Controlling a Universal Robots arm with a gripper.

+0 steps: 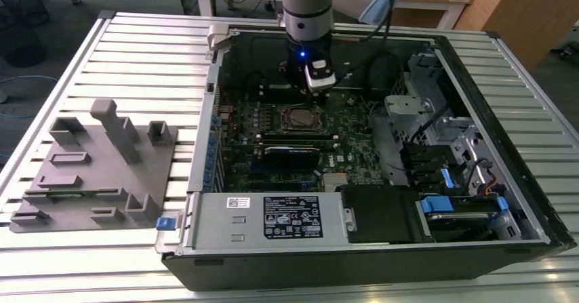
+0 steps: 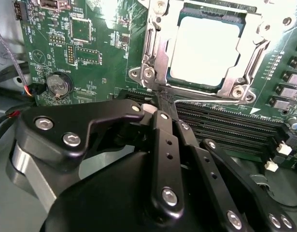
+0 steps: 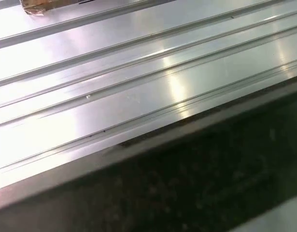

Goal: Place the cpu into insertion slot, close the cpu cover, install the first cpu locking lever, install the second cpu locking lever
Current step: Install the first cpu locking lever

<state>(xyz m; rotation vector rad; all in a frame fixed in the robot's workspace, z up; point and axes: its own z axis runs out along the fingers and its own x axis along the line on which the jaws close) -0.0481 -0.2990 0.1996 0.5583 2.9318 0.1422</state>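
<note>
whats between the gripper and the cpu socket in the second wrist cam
In the second wrist view, the gripper sits just short of the cpu cover; between them lies a thin lever wire and the first black memory slot.

Exterior view: even, bright overhead light; the case interior (image 1: 362, 133) is darker, shaded by its own walls.
Second wrist view: the cpu (image 2: 208, 46) is blown out to white glare; the black gripper (image 2: 155, 113) linkage at 6 o'clock is sharp.
First wrist view: streaked glare on the ribbed metal table (image 3: 138, 72); the dark band toward 5 o'clock is blurred.
</note>
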